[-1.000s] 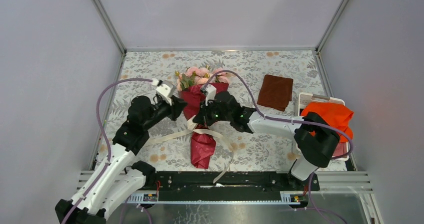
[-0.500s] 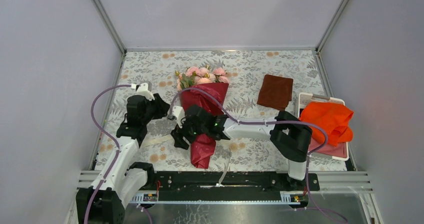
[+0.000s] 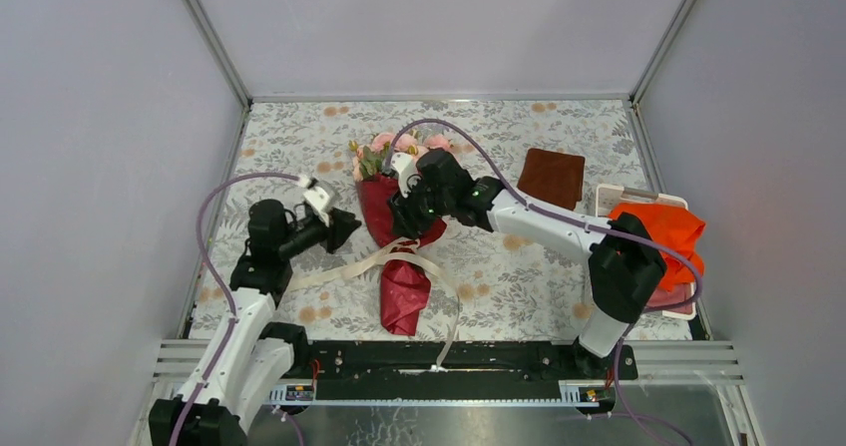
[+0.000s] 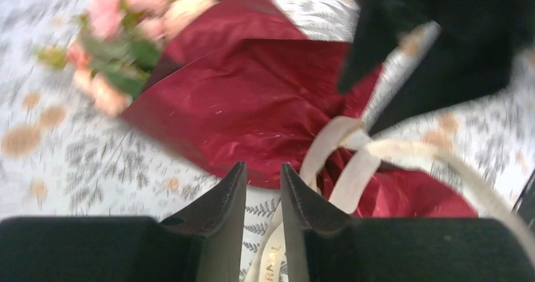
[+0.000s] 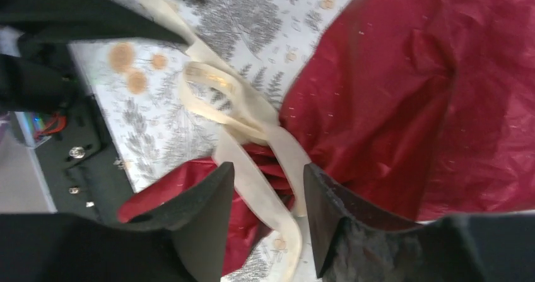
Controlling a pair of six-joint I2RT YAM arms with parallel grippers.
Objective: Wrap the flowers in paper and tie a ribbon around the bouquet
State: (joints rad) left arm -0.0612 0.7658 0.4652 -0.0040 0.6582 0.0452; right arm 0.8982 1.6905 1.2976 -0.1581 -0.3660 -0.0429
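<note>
The bouquet lies mid-table: pink flowers (image 3: 384,152) at the far end, crimson paper (image 3: 379,207) narrowing to a tail near me. The cream ribbon (image 3: 424,264) crosses its waist in a loose knot, one slack tail trailing left and the other right and toward me. My left gripper (image 3: 349,224) hovers just left of the cone, jaws narrowly apart. In the left wrist view the left gripper (image 4: 262,165) has the ribbon (image 4: 353,168) lying below and beyond it, ungripped. My right gripper (image 3: 401,228) hangs open over the waist. The right wrist view shows the right gripper (image 5: 268,168) above the ribbon (image 5: 252,127) and paper (image 5: 391,93).
A brown folded cloth (image 3: 551,182) lies at the back right. An orange-red cloth (image 3: 658,236) fills a white tray (image 3: 611,199) at the right edge. Enclosure walls ring the table, and the black arm rail (image 3: 449,358) runs along the near edge.
My right gripper went from shut to open, swung left across the bouquet's waist, then came back over the cone. My left gripper pulled back left, then returned toward the bouquet.
</note>
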